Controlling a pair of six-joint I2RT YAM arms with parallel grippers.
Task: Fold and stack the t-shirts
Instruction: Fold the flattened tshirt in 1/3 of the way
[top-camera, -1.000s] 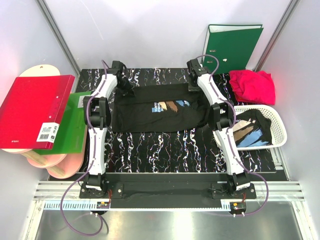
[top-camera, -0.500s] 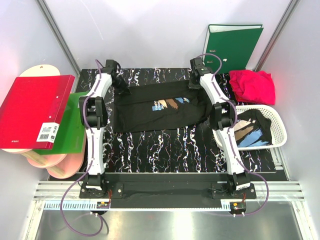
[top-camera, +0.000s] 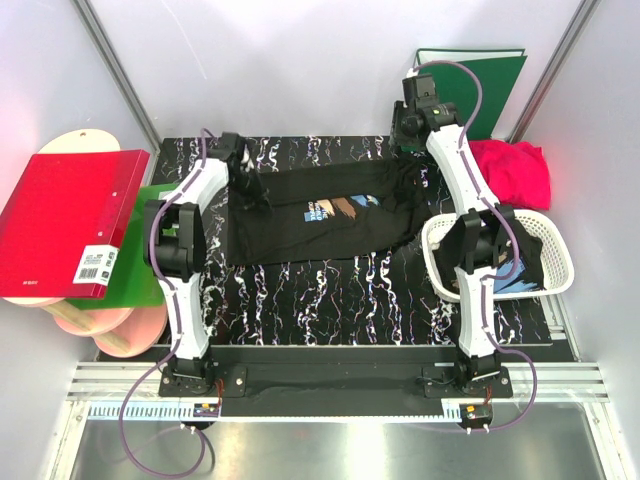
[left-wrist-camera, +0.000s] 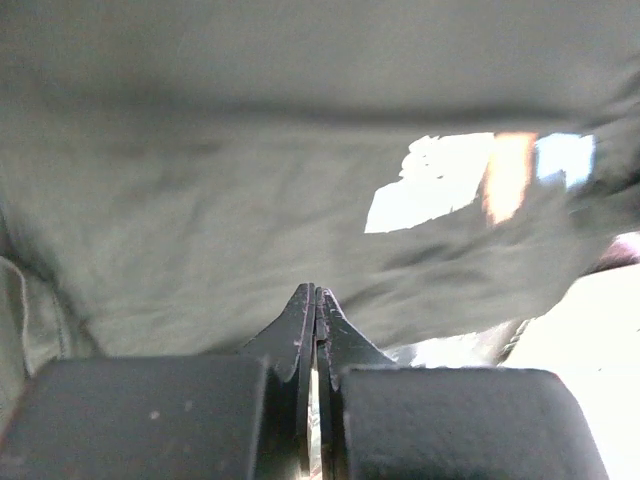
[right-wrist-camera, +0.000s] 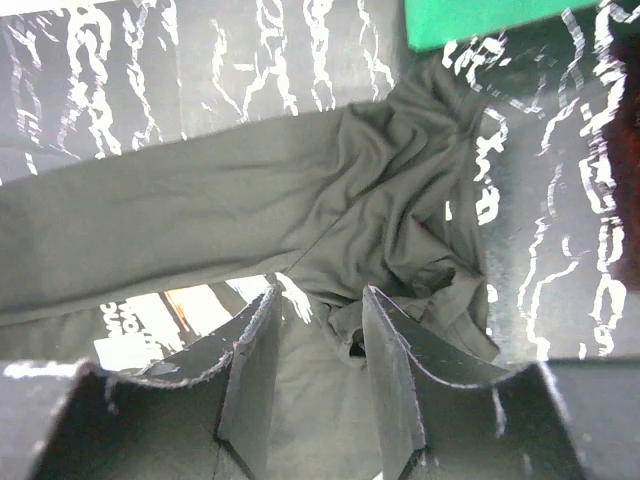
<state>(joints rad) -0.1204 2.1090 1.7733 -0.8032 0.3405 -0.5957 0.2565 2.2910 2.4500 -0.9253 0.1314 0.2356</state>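
Your left claw (left-wrist-camera: 315, 293) is shut but empty above the black t-shirt (top-camera: 300, 238); your right claw (right-wrist-camera: 320, 300) stands apart, empty. Grip the bunched sleeve (right-wrist-camera: 420, 230) and stretch evenly.

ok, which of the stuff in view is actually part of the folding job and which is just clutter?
Job:
- spread-out black tee
- second black tee, lying in the white basket
- pink tee

Lying about:
- that basket itself
- upright green binder
- red binder
- flat green piece under it
- round boards
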